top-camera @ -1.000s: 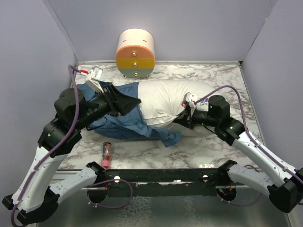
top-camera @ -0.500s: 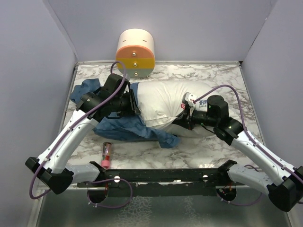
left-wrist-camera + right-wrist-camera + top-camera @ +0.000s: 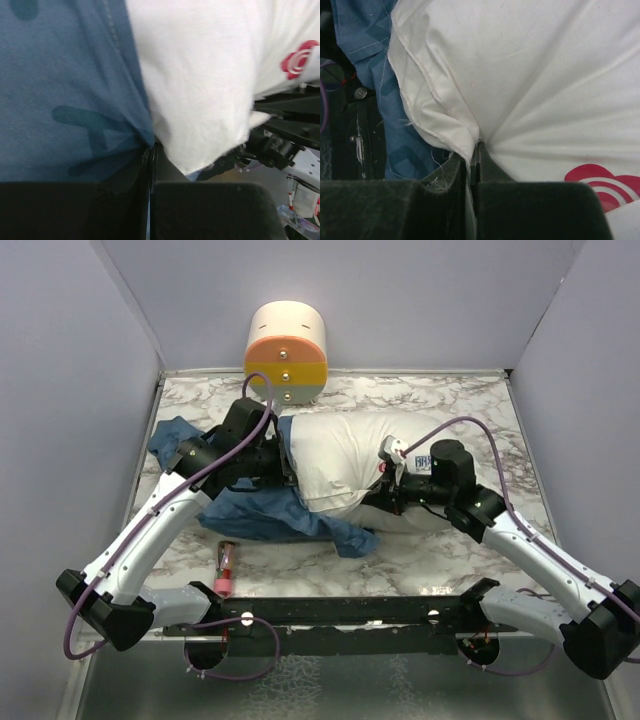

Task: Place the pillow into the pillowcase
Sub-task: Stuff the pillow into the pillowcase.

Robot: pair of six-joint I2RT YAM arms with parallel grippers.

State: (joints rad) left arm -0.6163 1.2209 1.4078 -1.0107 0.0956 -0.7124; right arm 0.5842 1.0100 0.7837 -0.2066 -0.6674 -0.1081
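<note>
The white pillow (image 3: pixel 350 450) lies across the middle of the marble table, with its left end next to the blue pillowcase (image 3: pixel 250 512). My left gripper (image 3: pixel 286 466) is at the pillowcase's edge where it meets the pillow. In the left wrist view it (image 3: pixel 150 148) is shut on the blue pillowcase (image 3: pixel 65 90), whose cloth puckers into the jaws beside the white pillow (image 3: pixel 200 75). My right gripper (image 3: pixel 384 492) is at the pillow's near edge. Its wrist view shows it (image 3: pixel 474 148) shut on a fold of the pillow (image 3: pixel 545 85), with the pillowcase (image 3: pixel 370 45) at the left.
A cream-and-orange cylinder (image 3: pixel 287 352) stands against the back wall. A small red tube (image 3: pixel 225 568) lies near the front left of the table. A black rail (image 3: pixel 330 612) runs along the near edge, and grey walls close in both sides.
My left arm lowered at the pillow's left end, and its gripper closed on the blue cloth. My right gripper, still shut on the pillow, stayed nearly in place.
</note>
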